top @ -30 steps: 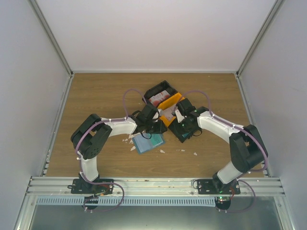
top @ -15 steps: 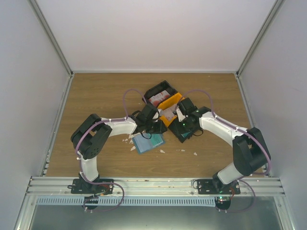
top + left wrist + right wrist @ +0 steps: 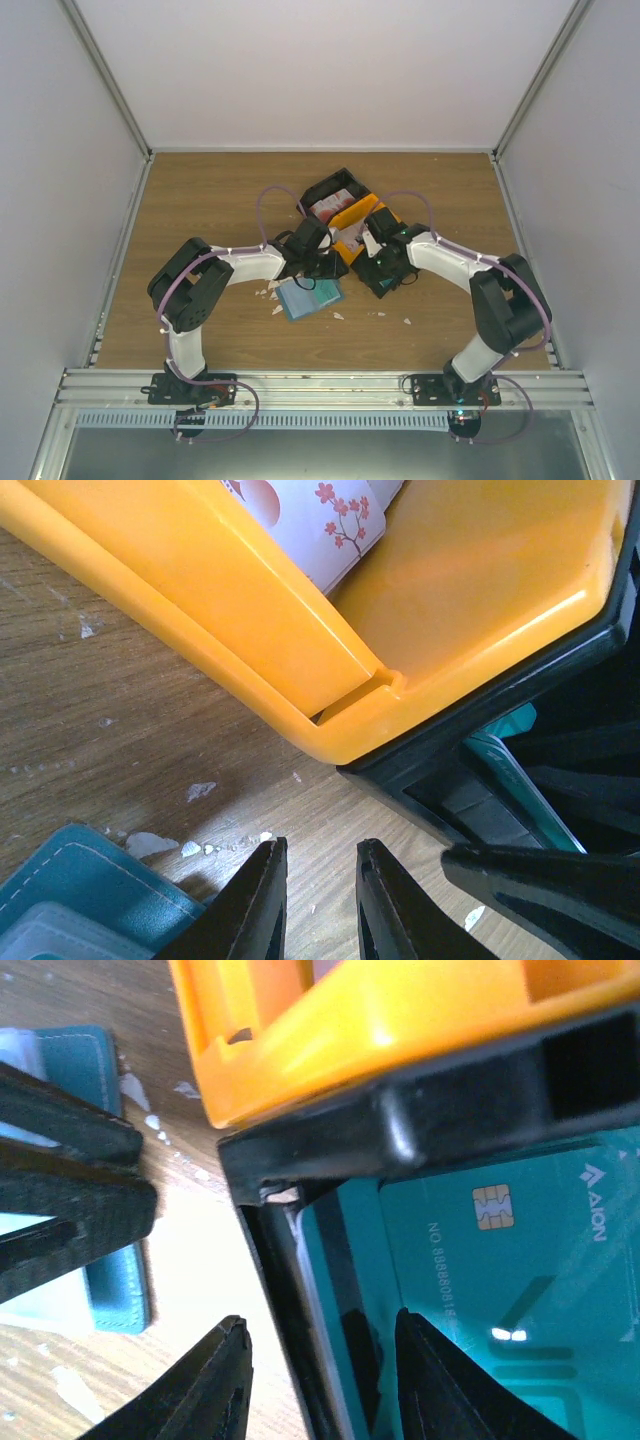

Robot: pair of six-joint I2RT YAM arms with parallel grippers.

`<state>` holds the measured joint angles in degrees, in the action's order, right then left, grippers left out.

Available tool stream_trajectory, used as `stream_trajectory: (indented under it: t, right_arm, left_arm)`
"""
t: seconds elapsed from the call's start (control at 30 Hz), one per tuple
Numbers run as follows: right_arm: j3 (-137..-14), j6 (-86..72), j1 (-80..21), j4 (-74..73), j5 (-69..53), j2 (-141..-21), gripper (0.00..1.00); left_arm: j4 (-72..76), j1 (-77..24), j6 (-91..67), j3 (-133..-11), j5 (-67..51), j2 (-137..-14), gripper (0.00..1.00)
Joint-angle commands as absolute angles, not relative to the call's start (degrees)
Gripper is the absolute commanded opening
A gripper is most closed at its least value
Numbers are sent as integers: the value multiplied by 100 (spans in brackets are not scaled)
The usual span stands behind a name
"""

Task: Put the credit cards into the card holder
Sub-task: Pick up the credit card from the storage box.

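At the near corner of the tray [image 3: 450,1110], my right gripper [image 3: 320,1320] is half open and empty, jaws straddling the wall, teal cards [image 3: 480,1260] just inside. Closing here could pinch wall, not card, and drag the tray onto the card holder [image 3: 312,298] beside it. My left gripper [image 3: 320,845] is nearly closed, empty.

card holder [image 3: 310,298] before tray [image 3: 357,213], leftward | credit cards [image 3: 333,208] in tray
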<state>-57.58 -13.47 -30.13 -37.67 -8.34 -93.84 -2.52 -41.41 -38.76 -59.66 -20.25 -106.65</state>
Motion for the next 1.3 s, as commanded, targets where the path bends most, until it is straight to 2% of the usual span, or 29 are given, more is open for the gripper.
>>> stream_trajectory:
  t: [0.0,0.3,0.37,0.5,0.67,0.93,1.27]
  right_arm:
    - [-5666,-1299,-3049,-3720,-1088,-8991,40]
    - [-5600,-1339,-3050,-3744,-1163,-8819,31]
    - [-5611,-1380,-3053,-3742,-1036,-8865,33]
    - [-5731,-1430,-3050,-3709,-692,-9029,44]
    - [-5853,-1298,-3050,-3714,-509,-9409,45]
    - [-5686,-1076,-3050,-3551,-1284,-9080,35]
    - [-5600,-1133,-3050,-3625,-1493,-8868,27]
  left_arm:
    - [-203,-4104,-3783,-5976,-1932,-10598,24]
    - [-220,-4104,-3787,-5981,-1929,-10635,24]
    - [-225,-4104,-3782,-5968,-1914,-10635,24]
    - [-225,-4104,-3784,-5968,-1910,-10644,24]
    - [-244,-4103,-3769,-5968,-1881,-10626,23]
    - [-249,-4096,-3766,-5972,-1859,-10639,23]
    - [-278,-4087,-3770,-6020,-1861,-10683,23]
